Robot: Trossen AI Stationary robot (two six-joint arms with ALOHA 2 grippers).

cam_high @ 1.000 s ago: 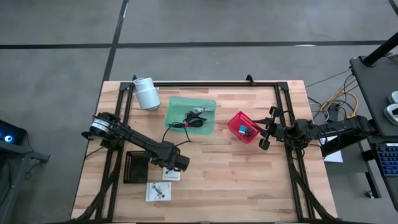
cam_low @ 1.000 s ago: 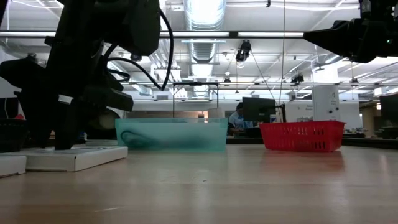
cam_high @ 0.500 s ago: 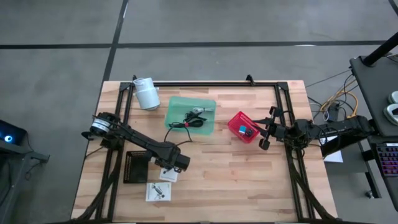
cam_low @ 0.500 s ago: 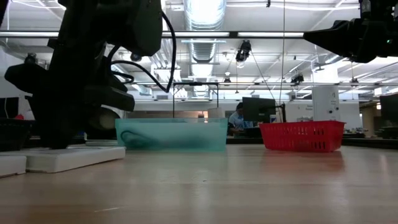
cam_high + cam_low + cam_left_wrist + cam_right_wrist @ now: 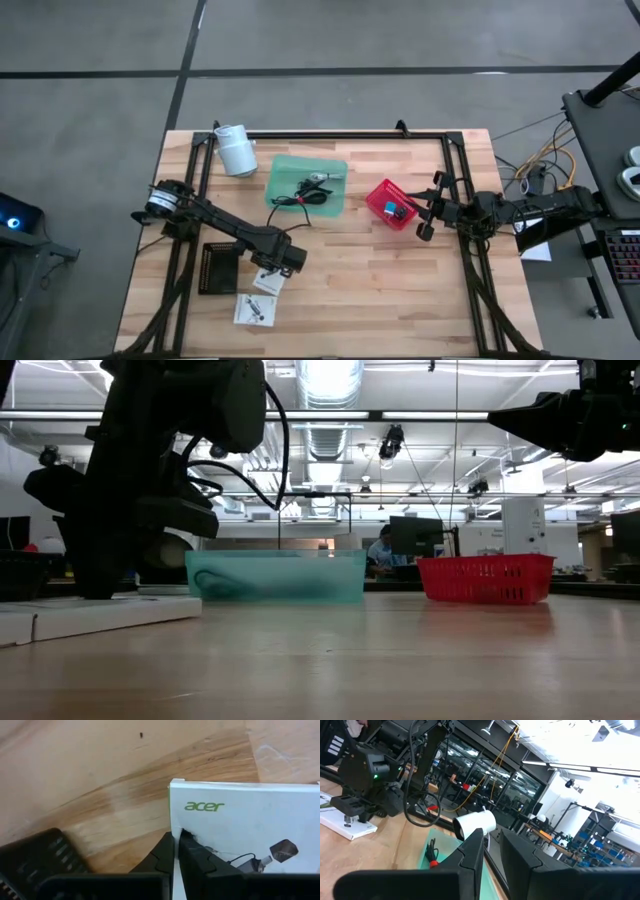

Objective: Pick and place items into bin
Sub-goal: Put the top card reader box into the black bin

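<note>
A white printed packet (image 5: 266,281) lies flat on the table near its front left, and my left gripper (image 5: 283,262) points down, shut on its edge; the left wrist view shows the packet (image 5: 250,820) printed with a green word. A second white packet (image 5: 255,308) lies just nearer. The green bin (image 5: 282,166) holds black cables (image 5: 300,195) and a silver cable (image 5: 322,178). My right gripper (image 5: 428,206) hangs still at the right, beside the red basket (image 5: 378,191), its fingers (image 5: 472,850) a narrow gap apart and holding nothing. My left gripper pinches the white packet's edge (image 5: 171,822) between its two fingers (image 5: 162,852), close to one corner. The fingers come from above, pointing down. The packet lies flat on the table (image 5: 100,780).
A black ridged tray (image 5: 217,268) lies left of the packets. A white cylindrical roll (image 5: 235,150) stands at the far left. The red basket holds a small blue thing (image 5: 397,211). A black frame (image 5: 330,134) runs round the table's far and side edges. Bare wood lies front right.
My left gripper has shut on the white packet's edge and rolled a little about its downward line without changing place. The packet has turned slightly on the table, staying flat.
</note>
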